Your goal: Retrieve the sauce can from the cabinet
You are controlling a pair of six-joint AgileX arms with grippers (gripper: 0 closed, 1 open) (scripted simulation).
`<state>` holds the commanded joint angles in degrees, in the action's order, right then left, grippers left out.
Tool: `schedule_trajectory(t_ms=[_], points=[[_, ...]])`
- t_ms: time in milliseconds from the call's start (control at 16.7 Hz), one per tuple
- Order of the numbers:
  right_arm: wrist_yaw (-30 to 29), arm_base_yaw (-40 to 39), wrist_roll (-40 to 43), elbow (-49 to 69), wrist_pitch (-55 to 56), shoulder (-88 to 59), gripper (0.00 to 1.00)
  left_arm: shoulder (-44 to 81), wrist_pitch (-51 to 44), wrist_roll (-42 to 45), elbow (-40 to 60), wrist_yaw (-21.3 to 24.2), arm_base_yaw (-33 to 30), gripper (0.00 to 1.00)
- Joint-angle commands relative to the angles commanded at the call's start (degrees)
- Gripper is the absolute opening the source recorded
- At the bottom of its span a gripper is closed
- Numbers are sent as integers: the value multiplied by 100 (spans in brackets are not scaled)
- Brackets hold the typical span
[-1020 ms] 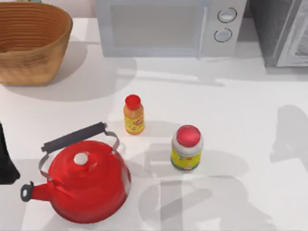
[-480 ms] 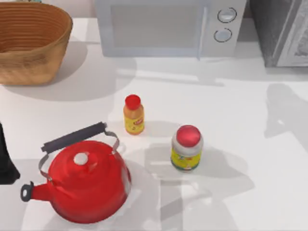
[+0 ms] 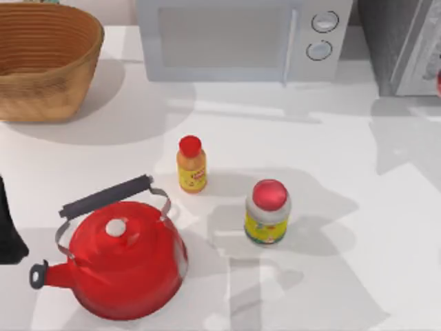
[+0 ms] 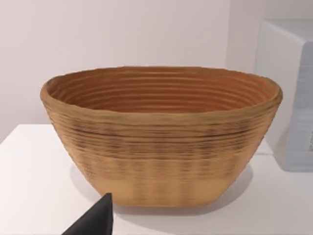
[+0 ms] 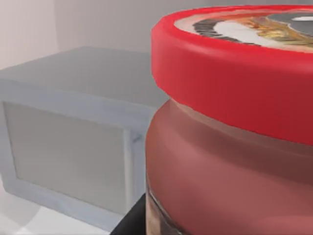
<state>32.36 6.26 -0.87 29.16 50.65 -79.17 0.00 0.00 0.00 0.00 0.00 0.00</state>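
The left arm (image 3: 8,227) is parked at the near left edge of the table (image 3: 344,276), a dark shape cut off by the frame; in the left wrist view a black tip (image 4: 95,220) of its gripper juts in below the wicker basket (image 4: 161,142), and whether that gripper is spread or pressed together cannot be told.

The right arm itself is out of the top view. Its wrist camera looks from very close at the sauce can (image 5: 234,147), upright, with its red rim and printed top, and a dark piece of the right gripper (image 5: 132,223) sits against the can's lower side (the fingers' grip cannot be made out). Behind the can stands the white microwave (image 5: 68,147).

From above, a red sliver (image 3: 438,83) at the far right edge, just in front of the cabinet (image 3: 403,41), may be the can, though it is too cut off to be sure. Cabinet and basket (image 3: 45,58) are both cropped.
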Motion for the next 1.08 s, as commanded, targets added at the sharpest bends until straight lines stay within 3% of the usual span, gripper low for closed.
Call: schedule_trajectory(t_ms=[840, 1080], points=[[1678, 313, -32, 1490, 2597, -4080, 0, 0, 0, 0, 0, 0, 0, 100], [1962, 342, -38, 1722, 3003, -4680, 0, 0, 0, 0, 0, 0, 0, 100]])
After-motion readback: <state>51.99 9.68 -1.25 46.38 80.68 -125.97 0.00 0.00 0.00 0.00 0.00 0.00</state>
